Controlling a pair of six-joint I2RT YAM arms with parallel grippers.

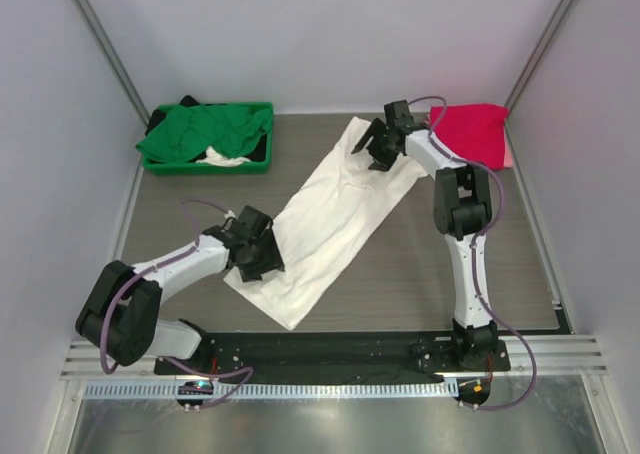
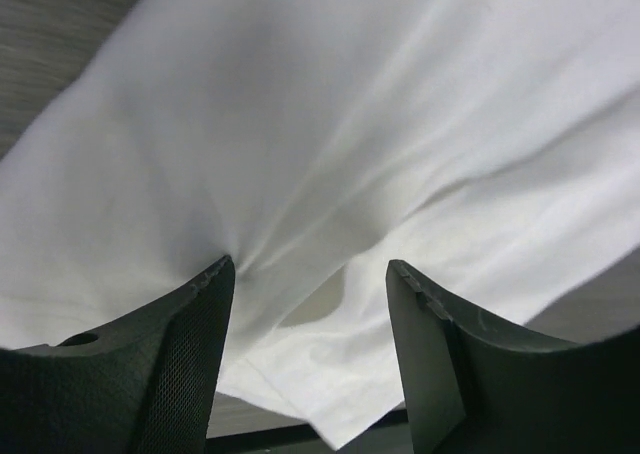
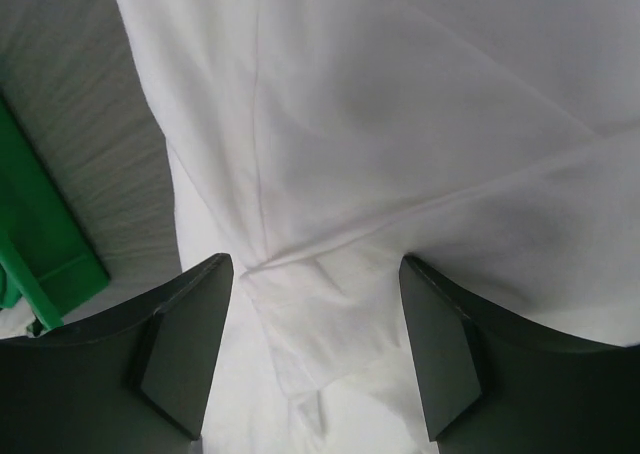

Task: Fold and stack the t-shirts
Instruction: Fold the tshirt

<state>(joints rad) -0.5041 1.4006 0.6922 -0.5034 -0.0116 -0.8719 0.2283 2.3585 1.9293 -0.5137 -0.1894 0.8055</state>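
A large white t-shirt [image 1: 330, 219] lies folded into a long strip, running diagonally across the table. My left gripper [image 1: 256, 250] is over its near left end, jaws open. Wrinkled white cloth [image 2: 330, 174] spans the gap of the left gripper [image 2: 310, 274], and the left fingertip [image 2: 215, 284] presses a crease into it. My right gripper [image 1: 378, 146] is over the far end, also open. The right gripper [image 3: 315, 269] straddles a folded sleeve of the white shirt [image 3: 400, 124]. A pink-red t-shirt [image 1: 475, 134] lies folded at the far right. A green t-shirt [image 1: 205, 134] is heaped in the bin.
The green plastic bin [image 1: 262, 162] stands at the far left with green, dark and white cloth in it; its corner [image 3: 45, 249] shows in the right wrist view. Grey walls close in both sides and the back. A black rail [image 1: 330, 349] runs along the near edge.
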